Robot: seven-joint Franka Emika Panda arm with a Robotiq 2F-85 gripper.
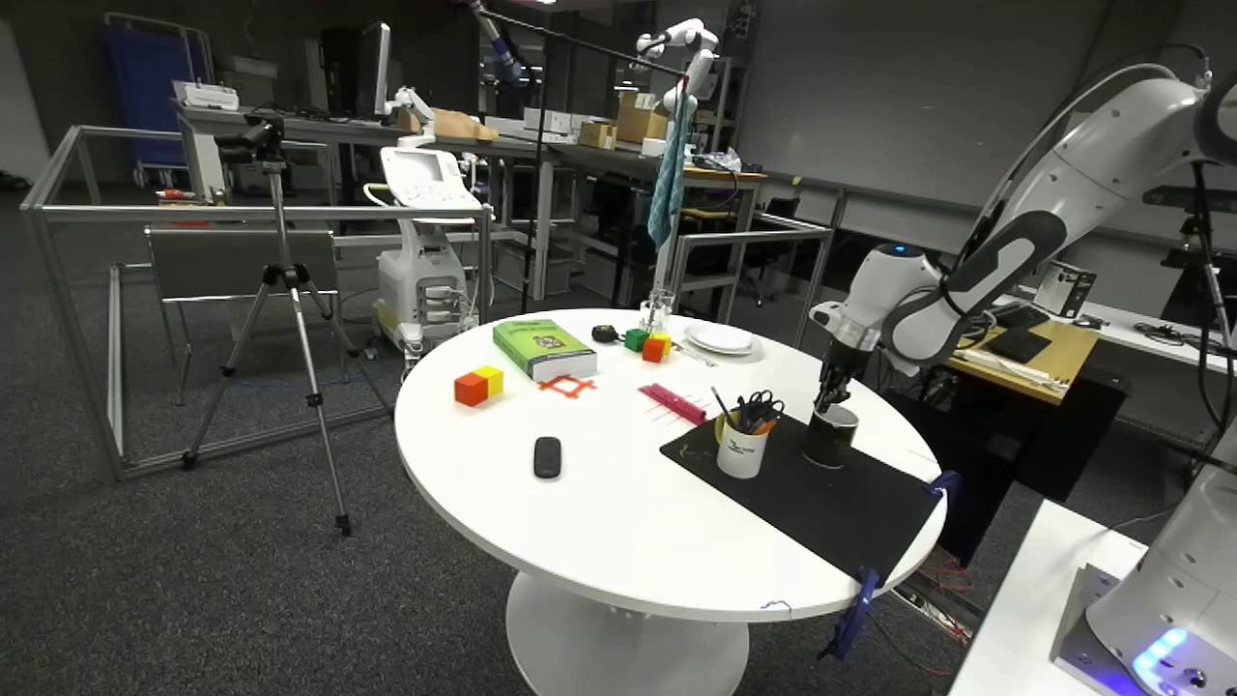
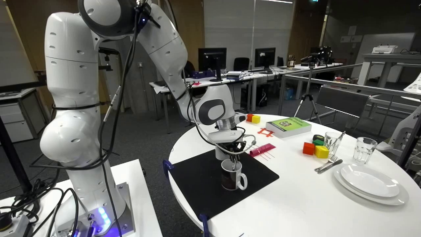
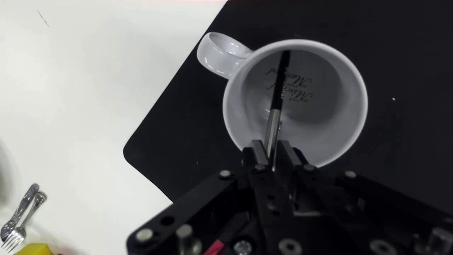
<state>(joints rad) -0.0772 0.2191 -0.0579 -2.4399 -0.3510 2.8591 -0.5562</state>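
Wrist view: one pen [image 3: 277,101], black and silver, tilted inside a mug [image 3: 299,44]; the jaws are closing on its silver part. Whether the pen touches the mug's bottom, where we see lettering [image 3: 299,88], we cannot tell. In both exterior views: the mug, upright on a black mat [image 2: 194,177]; the mat, on a round white worktop [image 2: 296,204]. In an exterior view we also list: near the mug, on the mat, a white cup [image 1: 740,456] holding scissors [image 1: 758,410]; well apart, a green book [image 1: 544,340].
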